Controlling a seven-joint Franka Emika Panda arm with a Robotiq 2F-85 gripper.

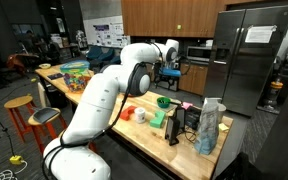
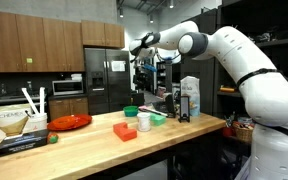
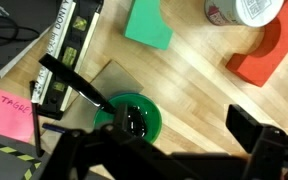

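Green bowl [image 3: 152,110] lies partly hidden beneath the spread pincer [image 3: 169,112].

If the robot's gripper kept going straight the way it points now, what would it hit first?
Probably the small round green bowl with something dark inside: in the wrist view it lies almost straight ahead of the gripper, on the wooden table. How far off is unclear.

wrist view | pink sticky note [image 3: 6,112] beside green bowl [image 3: 150,118]: handwritten capitals starting "TA", rest unclear | black box [image 3: 69,40]: pale edge lettering, too blurred | can [image 3: 246,10] label: unreadable | exterior views: "CHEMEX" on a box, nothing else legible
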